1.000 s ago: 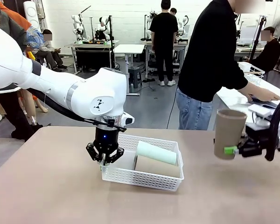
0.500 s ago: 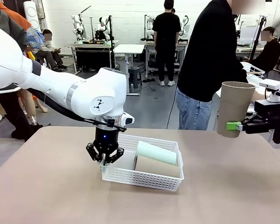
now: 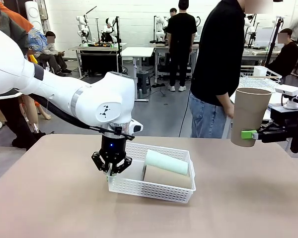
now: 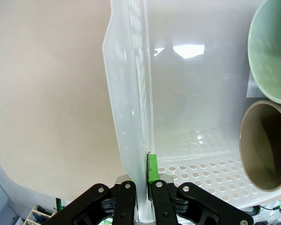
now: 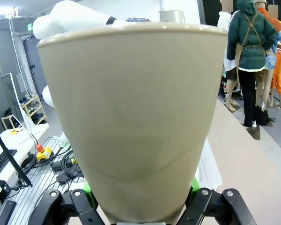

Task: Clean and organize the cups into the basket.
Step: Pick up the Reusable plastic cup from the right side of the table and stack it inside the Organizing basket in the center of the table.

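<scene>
Locate the left gripper (image 3: 111, 173) at 9 o'clock of the basket (image 3: 154, 191), fingers pointing straight down and pinched tight on the basket's short side wall. In the left wrist view, note one green pad (image 4: 152, 168) pressed flat against the inner face of that translucent wall, with the opposite finger on the outer face. Find the basket resting on the table (image 3: 49, 198) at the centre of the front view, set slightly askew. Inside it, toward 3 o'clock, identify two cups lying on their sides and touching: the mint-green cup (image 3: 166, 162) at 12 o'clock and the tan cup (image 3: 164, 176) at 6 o'clock beside it, both open mouths facing 9 o'clock, toward the left gripper. Observe bare smooth floor between those mouths and the clamped wall. Locate the right gripper (image 3: 246, 134) at 3 o'clock of the front view, raised well above the table, fingers horizontal and pointing toward 9 o'clock. Confirm a firm grasp on the second tan cup (image 3: 248, 116): upright, mouth up, clamped between the green pads near its narrow base, clear of the table and well apart from the basket. Note a person (image 3: 221, 59) in a black top and jeans standing at the far side of the table, at 1 o'clock of the basket, just beside the held cup.
</scene>
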Action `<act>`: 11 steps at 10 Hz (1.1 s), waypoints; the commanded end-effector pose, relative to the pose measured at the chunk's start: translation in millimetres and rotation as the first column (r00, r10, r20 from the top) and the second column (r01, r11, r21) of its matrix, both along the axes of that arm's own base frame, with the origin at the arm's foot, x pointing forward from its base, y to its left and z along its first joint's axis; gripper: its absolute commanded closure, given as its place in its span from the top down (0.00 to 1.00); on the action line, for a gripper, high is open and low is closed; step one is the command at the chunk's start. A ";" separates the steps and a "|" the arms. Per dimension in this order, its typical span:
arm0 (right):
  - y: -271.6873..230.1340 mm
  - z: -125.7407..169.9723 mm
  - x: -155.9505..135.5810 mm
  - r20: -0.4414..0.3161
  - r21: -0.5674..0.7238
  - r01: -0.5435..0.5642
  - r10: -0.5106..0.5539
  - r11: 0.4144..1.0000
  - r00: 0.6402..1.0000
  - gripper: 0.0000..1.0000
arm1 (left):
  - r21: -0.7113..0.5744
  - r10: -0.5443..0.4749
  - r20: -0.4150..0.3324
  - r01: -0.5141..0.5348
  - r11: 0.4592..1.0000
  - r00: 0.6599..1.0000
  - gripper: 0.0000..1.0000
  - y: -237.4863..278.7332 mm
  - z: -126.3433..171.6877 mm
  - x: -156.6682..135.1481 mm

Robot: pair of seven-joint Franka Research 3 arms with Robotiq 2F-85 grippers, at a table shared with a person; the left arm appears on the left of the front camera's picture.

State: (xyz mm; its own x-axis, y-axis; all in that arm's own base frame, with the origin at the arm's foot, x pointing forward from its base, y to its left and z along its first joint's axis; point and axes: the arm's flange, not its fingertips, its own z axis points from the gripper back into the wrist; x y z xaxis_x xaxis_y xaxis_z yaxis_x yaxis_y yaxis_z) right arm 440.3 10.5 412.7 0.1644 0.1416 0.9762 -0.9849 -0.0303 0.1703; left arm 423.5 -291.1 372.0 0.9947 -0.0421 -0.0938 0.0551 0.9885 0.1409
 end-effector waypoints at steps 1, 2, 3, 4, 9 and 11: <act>0.5 2.0 2.5 -0.001 -0.001 -0.025 0.025 1.000 1.000 0.00 | 0.006 -0.012 -0.001 0.012 1.000 1.000 0.00 0.5 -2.2 -0.7; 0.0 0.0 0.0 0.000 0.000 0.000 0.000 1.000 1.000 0.78 | 0.006 -0.012 -0.001 0.012 1.000 1.000 0.00 0.5 -2.2 -0.7; 25.7 12.9 -3.3 0.053 -0.110 -0.047 0.053 0.993 0.997 0.78 | 0.006 -0.012 -0.001 0.012 1.000 1.000 0.00 0.5 -2.2 -0.7; 48.7 24.0 -2.3 0.055 -0.159 -0.093 0.102 0.983 0.993 0.78 | 0.006 -0.012 -0.001 0.012 1.000 1.000 0.00 0.5 -2.2 -0.7; 157.4 33.8 11.1 -0.029 -0.530 -0.148 0.157 0.835 0.987 0.78 | 0.006 -0.012 -0.001 0.012 1.000 1.000 0.00 0.5 -2.2 -0.7; 188.1 29.9 15.1 -0.021 -0.631 -0.125 0.144 0.766 0.989 0.78 | 0.006 -0.012 -0.001 0.012 1.000 1.000 0.00 0.5 -2.2 -0.7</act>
